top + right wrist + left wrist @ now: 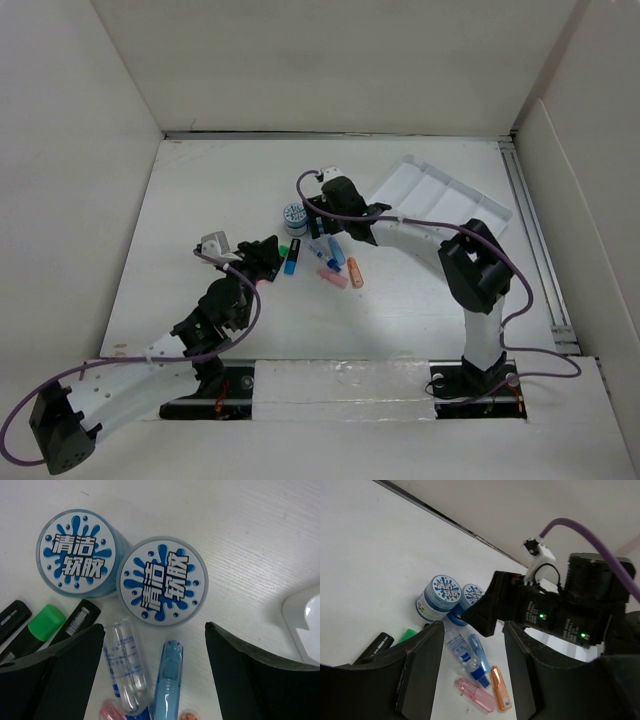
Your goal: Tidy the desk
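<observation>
The white desk (200,200) carries a cluster of small items at its middle. Two round blue-and-white tubs (75,552) (162,580) stand side by side. Below them lie a clear bottle (125,665) and a light-blue case (167,680). A pink case (475,695) and an orange case (500,687) lie nearer. My right gripper (155,627) is open and empty, hovering over the bottle and blue case, just below the tubs. My left gripper (473,625) is part open and empty, high over the desk left of the cluster (272,258), facing the cases and the right gripper (520,605).
A green highlighter (45,622) and black markers (80,617) lie left of the tubs. A blue item (291,262) lies by the left gripper. A white compartmented tray (440,195) sits back right; its corner shows in the right wrist view (305,625). Tall white panels surround the desk.
</observation>
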